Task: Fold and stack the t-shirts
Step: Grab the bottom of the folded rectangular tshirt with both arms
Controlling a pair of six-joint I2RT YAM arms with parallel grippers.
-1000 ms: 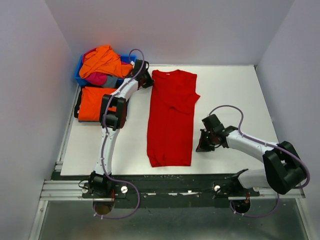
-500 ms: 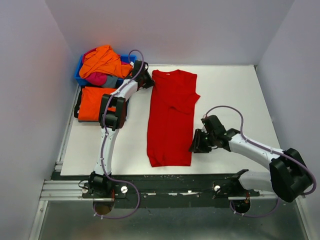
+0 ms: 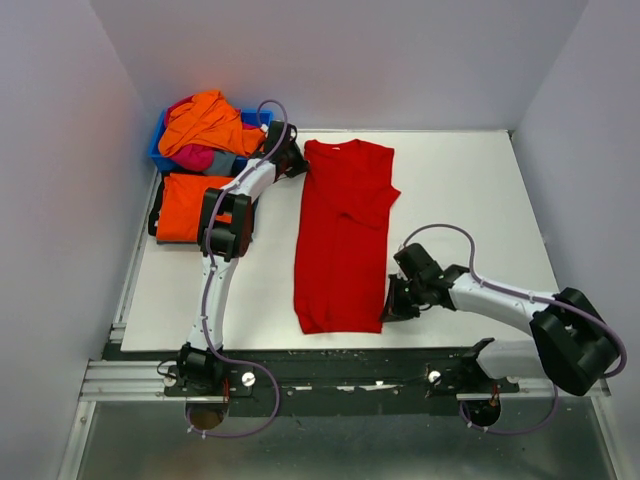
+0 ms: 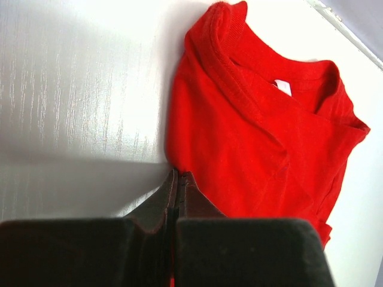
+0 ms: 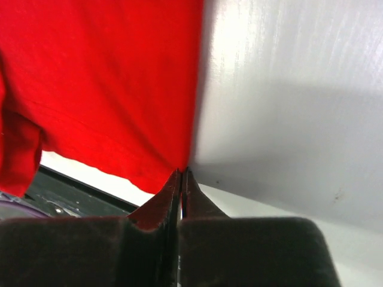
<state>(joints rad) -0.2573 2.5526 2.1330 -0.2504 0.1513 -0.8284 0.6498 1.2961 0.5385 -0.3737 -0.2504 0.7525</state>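
A bright red t-shirt [image 3: 342, 235], folded lengthwise, lies in the middle of the table, collar at the far end. My left gripper [image 3: 299, 164] is at its far left shoulder corner. In the left wrist view the jaws [image 4: 178, 175] are shut on the red cloth's edge [image 4: 251, 143]. My right gripper [image 3: 389, 308] is at the shirt's near right hem corner. In the right wrist view the gripper [image 5: 181, 171] is shut, tips touching the red hem [image 5: 108, 84]; no cloth shows between them. A folded orange t-shirt [image 3: 188, 206] lies at the far left.
A blue plastic bin [image 3: 158, 141] at the back left holds crumpled orange [image 3: 205, 120], magenta-pink [image 3: 192, 156] and grey cloth. The table's near edge and a dark metal rail [image 3: 350, 362] lie just beyond the shirt's hem. Walls close in on three sides.
My right gripper has moved left and toward the near edge, from beside the shirt's right side to its near right hem corner. The left arm and the shirt have not moved.
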